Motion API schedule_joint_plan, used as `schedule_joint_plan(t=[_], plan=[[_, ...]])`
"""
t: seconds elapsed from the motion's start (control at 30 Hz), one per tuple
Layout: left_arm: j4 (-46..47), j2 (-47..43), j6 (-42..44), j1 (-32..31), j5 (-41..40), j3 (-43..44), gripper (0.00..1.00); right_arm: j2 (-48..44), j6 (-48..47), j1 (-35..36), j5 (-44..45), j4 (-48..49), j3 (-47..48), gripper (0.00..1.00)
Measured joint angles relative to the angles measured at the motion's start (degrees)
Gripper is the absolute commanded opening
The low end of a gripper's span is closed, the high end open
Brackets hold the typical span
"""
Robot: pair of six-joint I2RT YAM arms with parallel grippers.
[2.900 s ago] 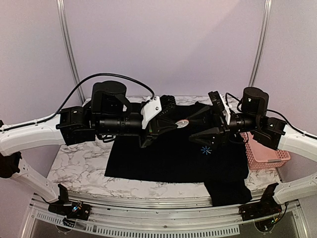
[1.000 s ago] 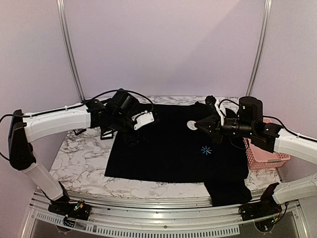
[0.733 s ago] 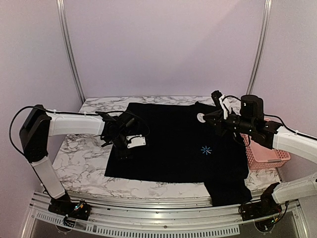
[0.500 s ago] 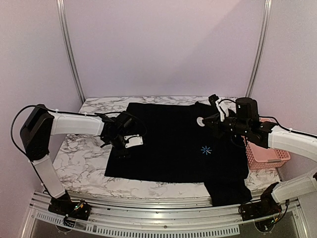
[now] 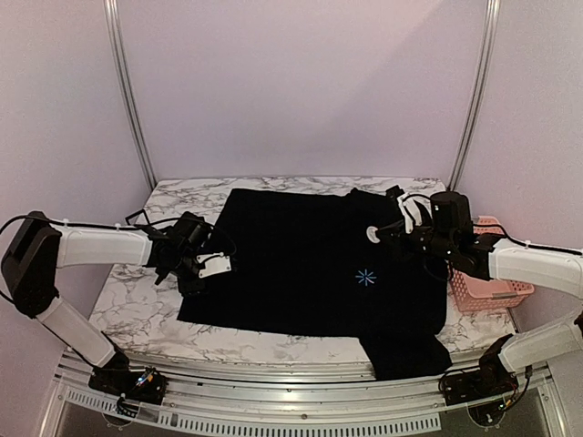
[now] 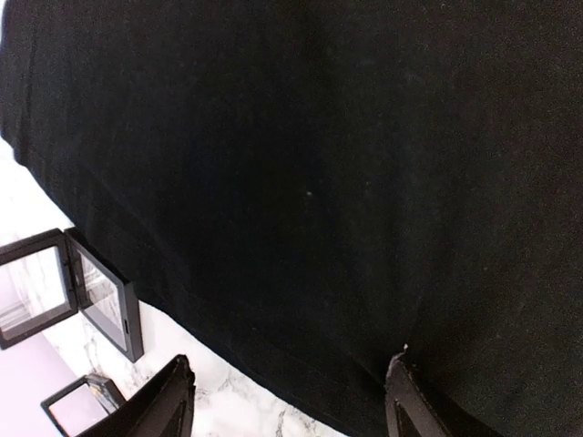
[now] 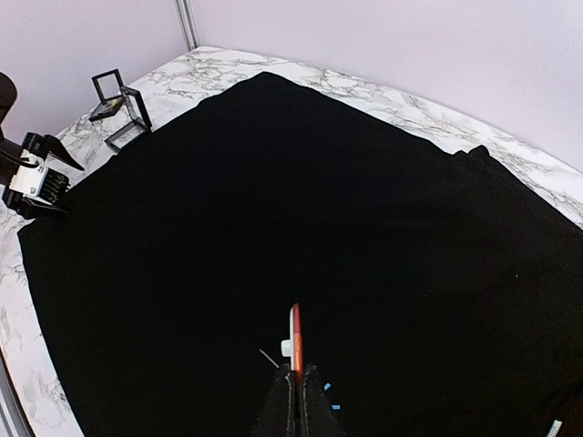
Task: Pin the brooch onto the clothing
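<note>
Top view: the shirt [image 5: 291, 264] lies spread front up on the table [image 5: 137, 309], with its starburst [image 5: 365, 278] right of centre. The left gripper [image 5: 199, 270] sits low at the shirt's left edge, jaws apart and holding nothing. The right gripper [image 5: 381, 234] hovers over the shirt's upper right, clamped on the brooch [image 5: 372, 234], which shows as a small pale disc. To pin well, I judge, the left should take the cloth and hold it taut. The right should then bring the brooch down at a shallow slant, so the pin catches only the top layer. No pin can be made out from here.

Left wrist: the two fingers [image 6: 173, 405] straddle the hem, one over marble and one over cloth. Their tips are in view near the bottom, but I cannot tell whether they touch the cloth. An open box [image 6: 91, 296] stands just beside the hem.

Right wrist: the brooch is seen edge-on as a thin orange-and-white sliver above the closed tips. A fine pale line beside it may be the pin. It is too small to tell whether the clasp is open.
</note>
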Motion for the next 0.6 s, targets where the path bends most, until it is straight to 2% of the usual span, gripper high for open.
schedule_joint_plan(t=[0.3, 0.43, 0.6], plan=[[2.62, -5.44, 4.52, 3.69, -1.6, -6.16, 0.74, 1.14, 3.37, -0.02, 2.03, 1.22, -0.35, 0.0], [2.4, -10.54, 8.11, 5.92, -2.4, -9.77, 0.79, 1.14, 4.76, -0.02, 3.19, 1.73, -1.55, 0.0], [-5.51, -15.28, 12.63, 6.58, 0.33, -10.01, 0.86, 1.11, 6.08, -0.02, 3.82, 1.99, -2.93, 0.0]])
